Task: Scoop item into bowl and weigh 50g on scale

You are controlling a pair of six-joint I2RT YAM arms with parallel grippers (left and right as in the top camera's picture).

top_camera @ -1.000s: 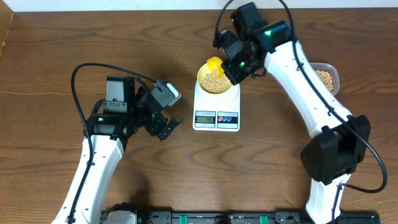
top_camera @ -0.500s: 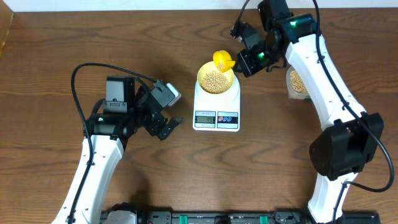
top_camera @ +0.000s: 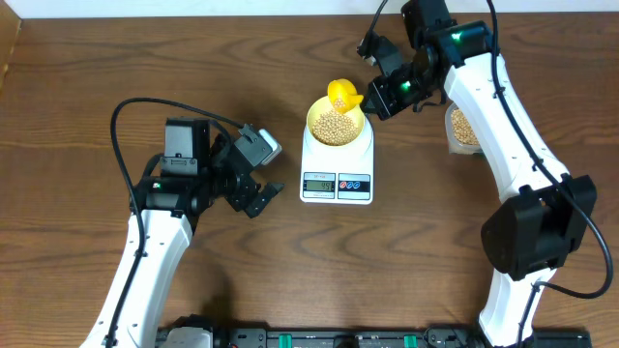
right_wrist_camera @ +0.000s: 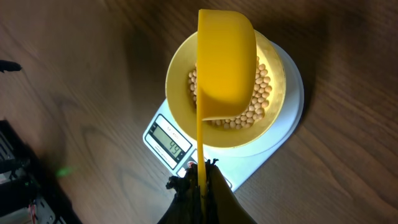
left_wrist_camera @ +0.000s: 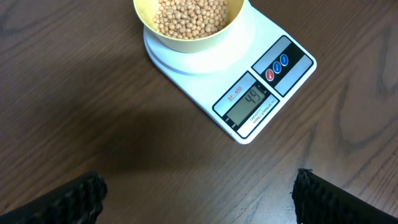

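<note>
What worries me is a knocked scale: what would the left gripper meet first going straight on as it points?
Probably the scale, display end first, ahead of the left gripper; depth is unclear, so the table could come first.

Count on bench (top_camera: 77,97): mostly singles, beans past counting.
1 scale (left_wrist_camera: 205,81) w/ 1 display (left_wrist_camera: 253,99) & 3 round btns (left_wrist_camera: 270,74); 1 bowl (left_wrist_camera: 186,43); 1 yellow scoop (right_wrist_camera: 225,62); 1 clear tub (top_camera: 452,128), partly hidden; beans (left_wrist_camera: 189,15) too many to count, in 2 lots (bowl, tub); 2 arms (top_camera: 145,261); 2 end effectors: left end effector (left_wrist_camera: 199,202), right end effector (right_wrist_camera: 202,186).
</note>
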